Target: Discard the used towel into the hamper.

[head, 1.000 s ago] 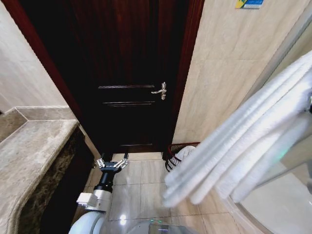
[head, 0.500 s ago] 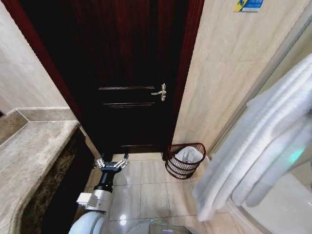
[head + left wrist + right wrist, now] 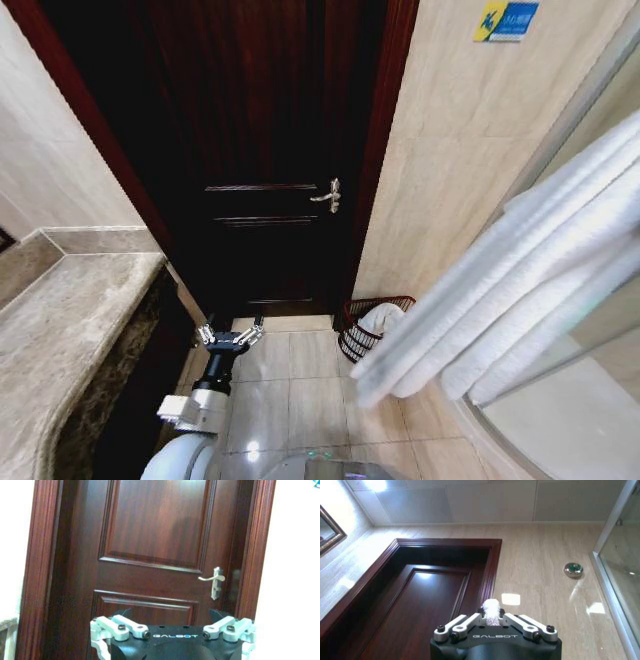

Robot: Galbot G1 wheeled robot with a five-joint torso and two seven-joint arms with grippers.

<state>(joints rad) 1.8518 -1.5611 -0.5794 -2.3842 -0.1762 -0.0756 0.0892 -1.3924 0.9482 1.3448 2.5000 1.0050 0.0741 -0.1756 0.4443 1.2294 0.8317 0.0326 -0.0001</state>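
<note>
A long white towel (image 3: 520,280) hangs folded across the right of the head view, its lower end near the floor. In the right wrist view my right gripper (image 3: 491,618) is shut on a tuft of the towel (image 3: 491,610), held high and pointing at the ceiling. The dark reddish-brown hamper (image 3: 352,340) stands on the floor in the corner beside the door, with a white cloth inside, and the towel's end hides its right side. My left gripper (image 3: 230,335) stands open well above the floor tiles, left of the hamper, facing the door (image 3: 155,536).
A dark wooden door (image 3: 260,150) with a lever handle (image 3: 328,195) is straight ahead. A stone counter (image 3: 70,320) runs along the left. A glass shower wall (image 3: 560,420) curves at the right. Tiled floor (image 3: 290,390) lies between them.
The towel swung right, uncovering the hamper, then back left over part of it. The head camera has tilted up slightly. The left arm has not moved.
</note>
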